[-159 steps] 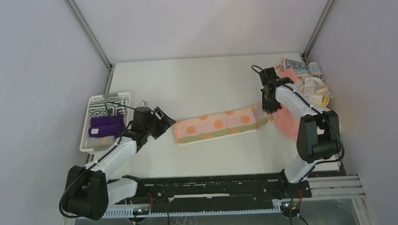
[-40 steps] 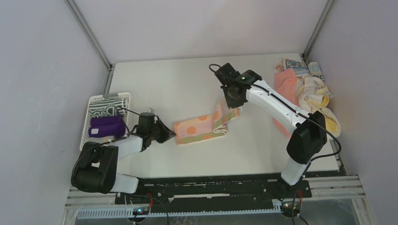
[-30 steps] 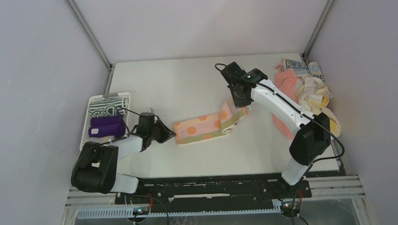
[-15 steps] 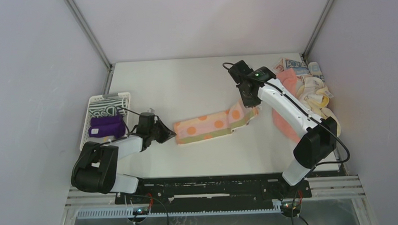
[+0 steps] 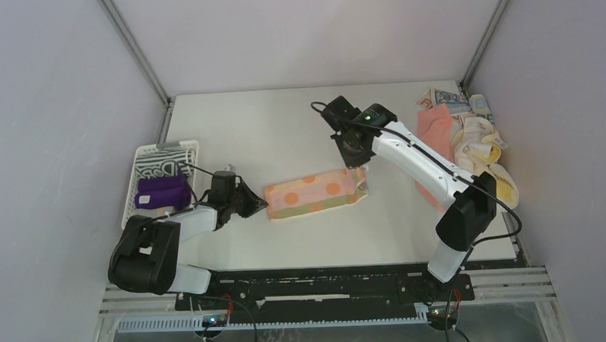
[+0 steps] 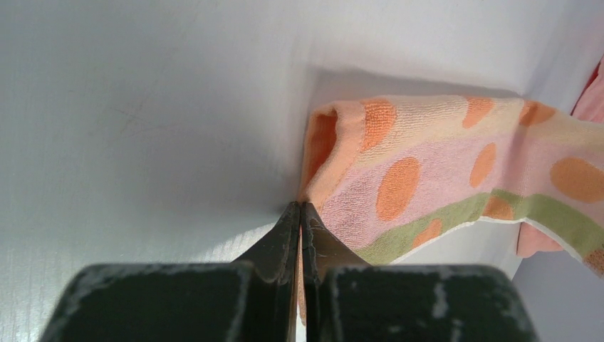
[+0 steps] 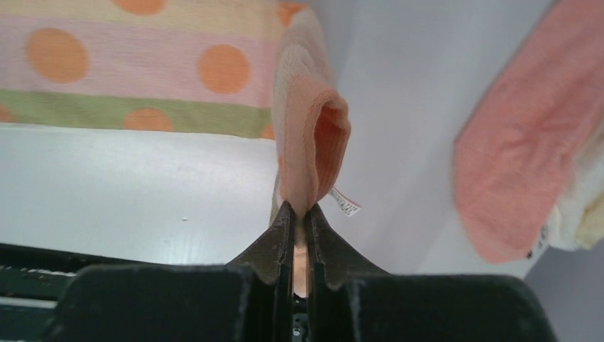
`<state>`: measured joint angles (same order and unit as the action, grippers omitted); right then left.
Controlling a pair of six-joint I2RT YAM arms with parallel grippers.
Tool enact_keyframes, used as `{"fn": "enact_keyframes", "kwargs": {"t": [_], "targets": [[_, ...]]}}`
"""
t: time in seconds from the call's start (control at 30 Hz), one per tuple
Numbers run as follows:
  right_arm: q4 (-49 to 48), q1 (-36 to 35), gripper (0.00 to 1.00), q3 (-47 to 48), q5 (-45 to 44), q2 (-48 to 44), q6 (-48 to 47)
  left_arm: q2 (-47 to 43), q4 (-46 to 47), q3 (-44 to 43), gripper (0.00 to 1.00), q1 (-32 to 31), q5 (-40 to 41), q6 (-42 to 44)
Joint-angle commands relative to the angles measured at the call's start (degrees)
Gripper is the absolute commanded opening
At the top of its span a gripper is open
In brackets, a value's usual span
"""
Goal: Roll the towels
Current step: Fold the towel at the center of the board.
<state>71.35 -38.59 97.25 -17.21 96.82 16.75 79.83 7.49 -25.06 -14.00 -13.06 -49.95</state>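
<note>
My left gripper (image 5: 257, 204) nips the dotted towel (image 5: 312, 195) tight at its left end; my right gripper (image 5: 355, 163) clamps its raised right end.

A long towel (image 5: 312, 194) lies across the middle of the table (image 5: 283, 126). Its left end is pinched by the left gripper (image 5: 261, 205) and its right end is raised in the grip of the right gripper (image 5: 354, 163). At the left edge of the frame a basket (image 5: 129, 207) holds rolled towels (image 5: 162, 193), and a heap of towels (image 5: 466, 135) lies at the upper right, behind and right of the long towel.
</note>
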Motion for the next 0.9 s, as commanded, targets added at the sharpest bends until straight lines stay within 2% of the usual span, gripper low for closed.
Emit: {"fn": "enact_keyframes", "kwargs": {"t": [0.0, 0.4, 0.87], "targets": [[-2.35, -3.78, 0.0, 6.01, 4.56, 3.11, 0.79, -0.29, -1.8, 0.54, 0.04, -0.59, 1.35, 1.53], [-3.14, -10.88, 0.0, 16.22, 8.74, 16.31, 3.46, -0.43, -1.51, 0.65, 0.04, -0.68, 1.24, 1.44], [-4.33, -13.06, 0.0, 21.83, 12.22, 23.66, 6.16, -0.08, -1.03, 0.61, 0.04, -0.74, 1.11, 1.17]]}}
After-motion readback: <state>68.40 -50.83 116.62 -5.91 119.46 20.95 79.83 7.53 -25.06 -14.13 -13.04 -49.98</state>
